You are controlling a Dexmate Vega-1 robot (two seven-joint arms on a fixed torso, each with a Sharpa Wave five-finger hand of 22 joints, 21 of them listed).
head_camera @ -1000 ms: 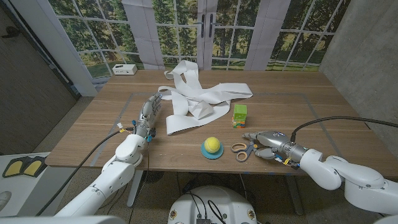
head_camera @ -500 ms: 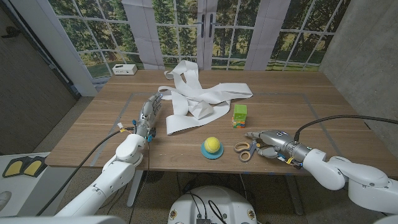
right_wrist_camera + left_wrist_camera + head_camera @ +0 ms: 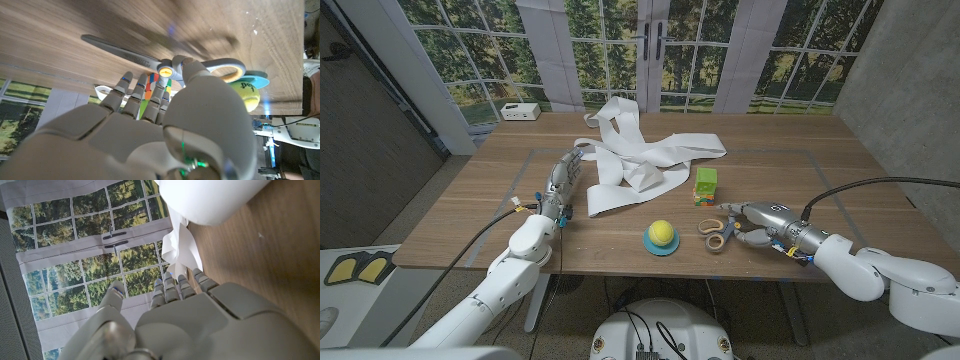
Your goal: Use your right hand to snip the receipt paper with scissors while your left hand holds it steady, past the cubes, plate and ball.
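On the wooden desk (image 3: 470, 215), the right hand (image 3: 752, 222) has moved up with the scissors (image 3: 714, 234), fingers spread and gripping them near the pivot, while the left hand (image 3: 564, 181) stays open, fingers straight, beside the receipt paper (image 3: 640, 155), unmoved near the far edge.

The head camera looks steeply down from above the table's (image 3: 470, 215) near edge, arms entering from both lower corners. Each wrist camera sits close behind its own hand, the right turned upside down, the left sideways. The right wrist view shares the scissors (image 3: 150, 60) (image 3: 715, 238) with the head view; the left shares the receipt paper (image 3: 180, 247) (image 3: 640, 160).
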